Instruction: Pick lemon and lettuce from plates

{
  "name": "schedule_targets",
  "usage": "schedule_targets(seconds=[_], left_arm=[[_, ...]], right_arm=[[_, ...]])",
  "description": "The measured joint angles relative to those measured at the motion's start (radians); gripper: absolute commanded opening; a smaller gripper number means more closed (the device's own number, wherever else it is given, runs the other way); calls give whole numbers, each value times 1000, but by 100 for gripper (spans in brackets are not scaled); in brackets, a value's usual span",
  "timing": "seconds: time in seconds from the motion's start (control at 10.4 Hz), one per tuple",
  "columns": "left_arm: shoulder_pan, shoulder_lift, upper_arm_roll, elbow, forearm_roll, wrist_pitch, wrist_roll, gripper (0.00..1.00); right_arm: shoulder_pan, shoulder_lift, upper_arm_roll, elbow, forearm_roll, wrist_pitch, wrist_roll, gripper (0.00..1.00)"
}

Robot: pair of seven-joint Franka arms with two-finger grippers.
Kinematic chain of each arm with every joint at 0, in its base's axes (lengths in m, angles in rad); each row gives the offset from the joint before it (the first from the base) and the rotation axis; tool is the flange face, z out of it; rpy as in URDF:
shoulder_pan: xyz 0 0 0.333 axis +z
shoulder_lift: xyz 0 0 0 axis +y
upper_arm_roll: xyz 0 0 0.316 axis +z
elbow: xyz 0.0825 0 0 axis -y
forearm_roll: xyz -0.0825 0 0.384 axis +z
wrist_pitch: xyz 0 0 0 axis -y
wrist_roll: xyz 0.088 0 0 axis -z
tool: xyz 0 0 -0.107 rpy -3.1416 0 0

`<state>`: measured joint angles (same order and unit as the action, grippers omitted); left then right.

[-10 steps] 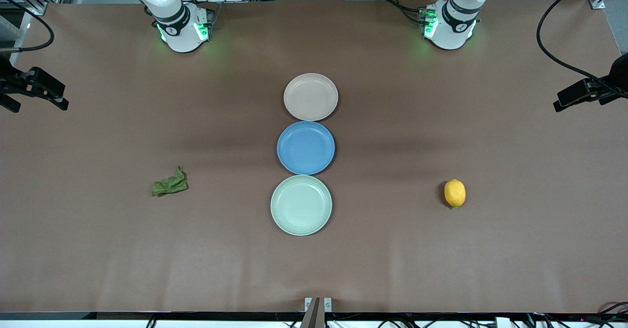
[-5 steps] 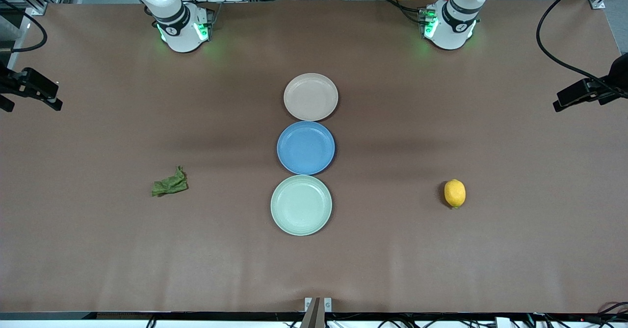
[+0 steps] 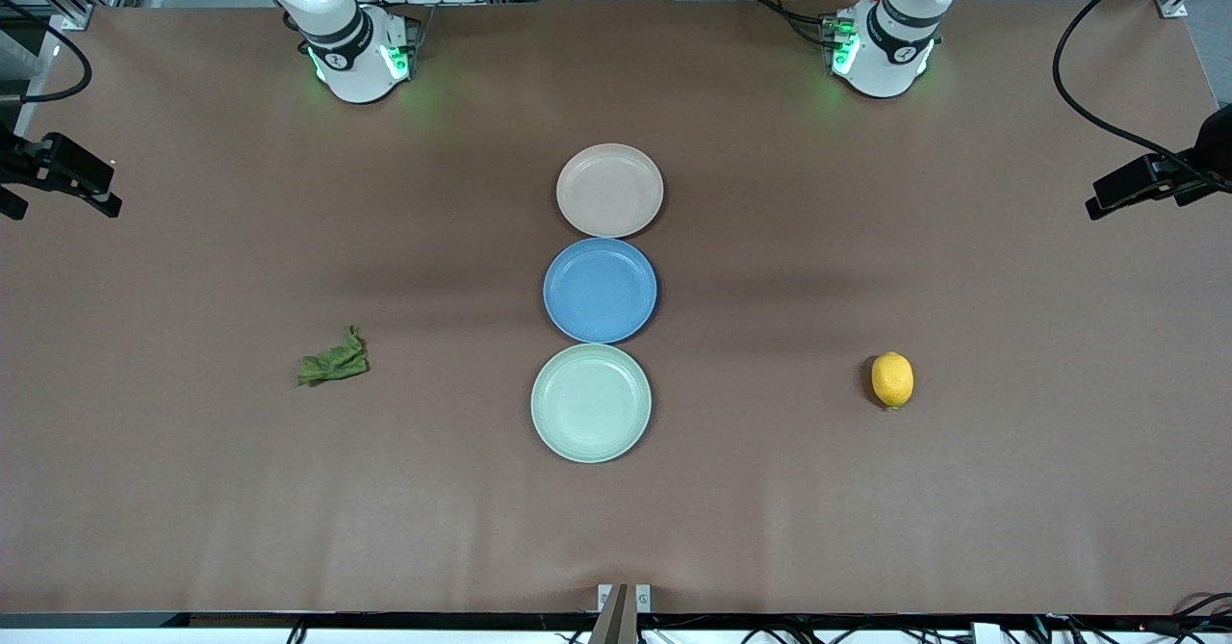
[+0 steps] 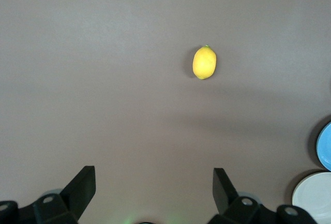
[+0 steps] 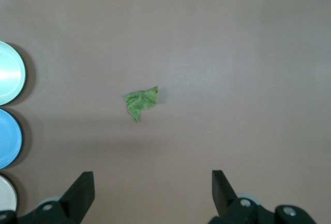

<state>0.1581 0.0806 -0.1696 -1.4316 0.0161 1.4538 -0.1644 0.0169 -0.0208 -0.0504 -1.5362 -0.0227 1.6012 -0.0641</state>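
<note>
Since a second ago, only the black device at the desk's edge by the right arm's end has shifted a little; the plates, fruit and leaf lie as before. Three round plates sit in a touching row mid-desk: the beige-pink plate nearest the robots, the blue plate in between, the pale mint green plate nearest the front camera. The small oval yellow lemon lies on the bare desk toward the left arm's end, well apart from the plates. The wrinkly dark green lettuce piece lies toward the right arm's end. The left gripper hangs above the desk with fingers spread, holding nothing; the right gripper likewise.
</note>
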Motion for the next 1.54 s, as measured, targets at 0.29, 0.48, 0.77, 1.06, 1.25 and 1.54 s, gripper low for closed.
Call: schedule_targets(seconds=[0.29, 0.48, 0.77, 1.06, 1.25, 1.54], left_arm=[[0, 0, 0, 0, 0, 0, 0, 100], [0, 0, 0, 0, 0, 0, 0, 100], [0, 0, 0, 0, 0, 0, 0, 100], [-1, 0, 0, 0, 0, 0, 0, 100], [-4, 0, -2, 0, 0, 29, 0, 100], [-52, 25, -19, 0, 28, 75, 3, 100]], right_arm=[[0, 0, 0, 0, 0, 1, 0, 100], [0, 0, 0, 0, 1, 4, 0, 100], [0, 1, 0, 0, 1, 4, 0, 100], [0, 2, 0, 0, 1, 4, 0, 100], [0, 2, 0, 0, 1, 4, 0, 100], [0, 3, 0, -1, 1, 5, 0, 100]])
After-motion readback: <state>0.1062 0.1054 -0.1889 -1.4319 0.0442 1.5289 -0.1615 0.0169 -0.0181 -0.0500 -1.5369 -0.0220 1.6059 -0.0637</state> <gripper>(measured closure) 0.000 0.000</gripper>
